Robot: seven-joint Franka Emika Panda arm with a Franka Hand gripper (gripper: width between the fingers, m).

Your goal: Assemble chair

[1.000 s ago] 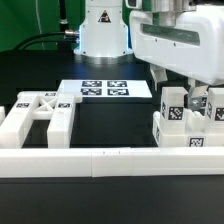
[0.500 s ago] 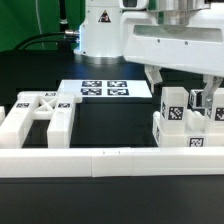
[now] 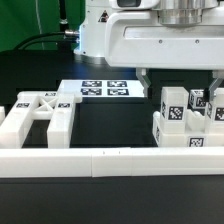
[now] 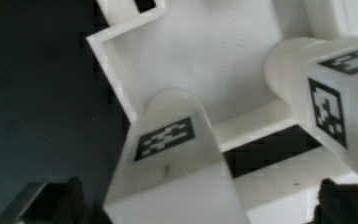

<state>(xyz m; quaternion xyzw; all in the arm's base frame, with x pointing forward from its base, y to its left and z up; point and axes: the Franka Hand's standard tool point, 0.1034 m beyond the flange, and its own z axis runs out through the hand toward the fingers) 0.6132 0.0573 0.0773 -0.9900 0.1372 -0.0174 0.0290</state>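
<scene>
Chair: in loose parts, in two places on the black table [image 3: 110,128]. A close group of upright tagged blocks [image 3: 185,125] stands at the exterior view's right, near the front. One cross-braced frame [image 3: 40,113] lies well apart from it at the exterior view's left. The group shows at least three upright tagged pieces. An exact count is not possible because they overlap.

The wrist view shows a slanted tagged leg [image 4: 167,150], a taller tagged post [image 4: 336,85] beside it and a flat panel [image 4: 194,50] beyond them.

Gripper [image 3: 182,76]: hangs directly above the right-hand group, its fingertips down either side of one post's top. The two dark fingers [image 4: 60,200] are spread wide, but not fully. In the wrist view the slanted leg runs through the gap between them, and neither pad is seen pressing on it. Nothing is held.

Obstructions: the right finger of the hand hides a little of the group's right end in the exterior view. One long white border rail [image 3: 110,160] runs across the near edge, just in front of both sets of parts.

Surroundings: one marker board [image 3: 100,89] lies flat farther back, between the two sets, carrying several tags. The robot base [image 3: 100,35] stands behind it.
</scene>
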